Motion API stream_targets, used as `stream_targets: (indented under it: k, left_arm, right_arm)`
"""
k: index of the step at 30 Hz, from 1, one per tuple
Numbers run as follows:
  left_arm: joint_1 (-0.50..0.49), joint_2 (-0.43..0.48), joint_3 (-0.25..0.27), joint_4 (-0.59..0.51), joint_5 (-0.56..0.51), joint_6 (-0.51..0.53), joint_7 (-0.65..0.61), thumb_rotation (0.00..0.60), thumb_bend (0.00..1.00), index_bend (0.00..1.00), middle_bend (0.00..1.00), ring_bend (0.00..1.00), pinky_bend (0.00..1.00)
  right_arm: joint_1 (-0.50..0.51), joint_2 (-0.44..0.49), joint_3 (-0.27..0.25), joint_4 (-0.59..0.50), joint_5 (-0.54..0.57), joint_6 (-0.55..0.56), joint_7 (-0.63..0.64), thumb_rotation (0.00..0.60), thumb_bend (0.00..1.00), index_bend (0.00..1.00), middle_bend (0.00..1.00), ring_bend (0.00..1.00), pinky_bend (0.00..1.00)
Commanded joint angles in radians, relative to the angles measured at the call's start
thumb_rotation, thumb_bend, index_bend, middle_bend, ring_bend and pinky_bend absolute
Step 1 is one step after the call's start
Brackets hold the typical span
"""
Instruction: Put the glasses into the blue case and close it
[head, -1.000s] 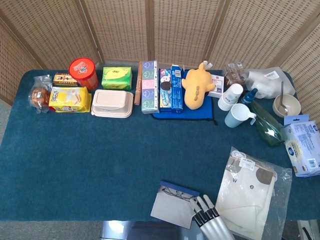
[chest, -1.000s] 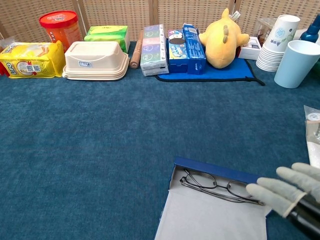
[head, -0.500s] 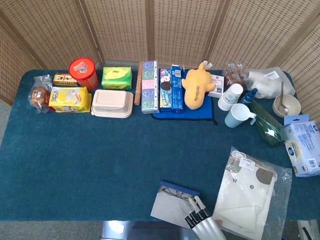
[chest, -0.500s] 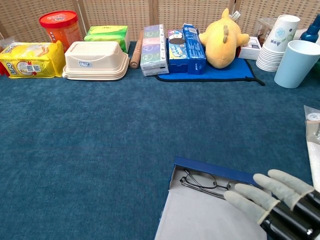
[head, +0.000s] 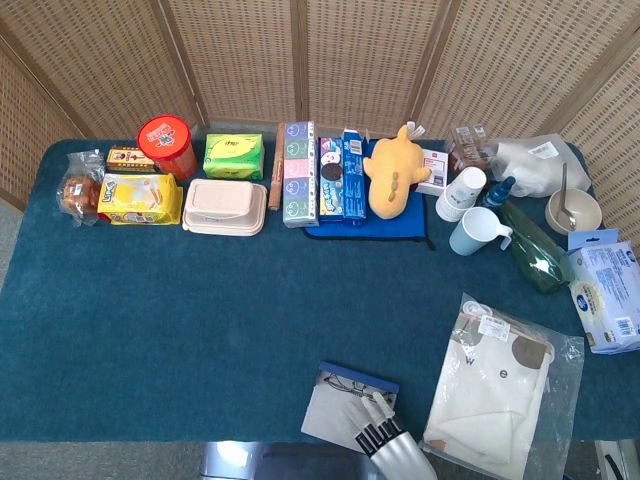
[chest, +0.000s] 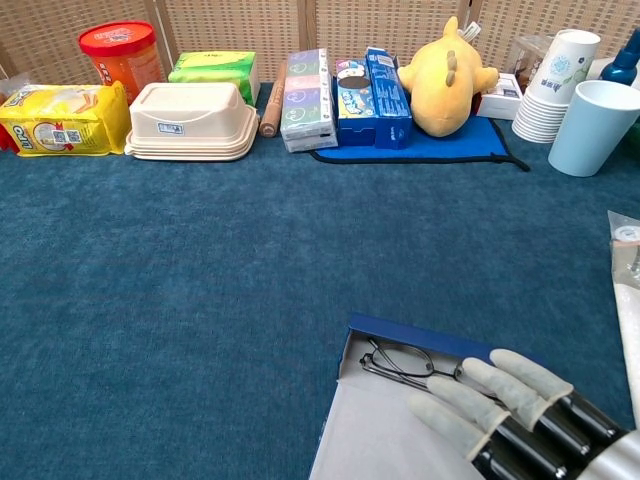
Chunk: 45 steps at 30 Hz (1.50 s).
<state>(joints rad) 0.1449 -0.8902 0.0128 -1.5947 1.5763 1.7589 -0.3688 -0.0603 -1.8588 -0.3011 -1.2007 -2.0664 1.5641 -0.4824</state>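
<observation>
The blue case (chest: 430, 340) lies open at the table's near edge, its grey flap (chest: 370, 430) folded toward me. Thin dark-framed glasses (chest: 398, 362) lie inside along the blue back rim. My right hand (chest: 500, 410) reaches in from the lower right with its gloved fingers stretched leftward over the case. It covers the right end of the glasses and holds nothing. In the head view the case (head: 335, 405), the glasses (head: 348, 384) and the right hand (head: 385, 440) sit at the bottom centre. My left hand appears in neither view.
A clear bag of white cloth (head: 495, 385) lies just right of the case. Along the back stand a yellow plush (head: 393, 170), snack boxes (head: 300, 175), a beige lunch box (head: 225, 207), paper cups (head: 460, 192) and a blue mug (head: 475, 232).
My right hand has slid left over the case, from its right edge to above the right lens. The case and glasses have not moved.
</observation>
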Motion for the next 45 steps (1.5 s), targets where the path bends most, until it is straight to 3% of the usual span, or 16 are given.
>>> stream_targets:
  k: [1,21,34,40,45]
  left_arm:
    - [0.004,-0.001,0.0,0.004,0.0,0.006,-0.006,0.6,0.26,0.05,0.05,0.0,0.0]
    - [0.032,-0.015,-0.002,0.034,-0.013,0.023,-0.036,0.6,0.26,0.05,0.05,0.0,0.0]
    - [0.029,-0.024,-0.006,0.04,-0.016,0.008,-0.029,0.6,0.26,0.05,0.05,0.0,0.0]
    - [0.029,-0.029,-0.006,0.045,-0.02,-0.001,-0.028,0.6,0.26,0.05,0.05,0.0,0.0]
    - [0.028,-0.028,-0.008,0.046,-0.021,-0.004,-0.029,0.6,0.26,0.05,0.05,0.0,0.0]
  right_arm:
    - [0.008,-0.008,0.008,0.015,-0.005,0.0,0.007,0.6,0.06,0.01,0.09,0.0,0.04]
    - [0.068,0.004,0.052,-0.031,-0.01,-0.032,0.001,0.6,0.05,0.05,0.1,0.01,0.04]
    - [0.119,0.05,0.118,-0.104,0.009,-0.042,-0.02,0.6,0.05,0.1,0.11,0.04,0.04]
    - [0.145,0.065,0.143,-0.123,0.026,-0.068,-0.024,0.6,0.06,0.15,0.12,0.05,0.04]
    - [0.167,0.074,0.156,-0.138,0.03,-0.084,-0.028,0.6,0.15,0.24,0.15,0.07,0.04]
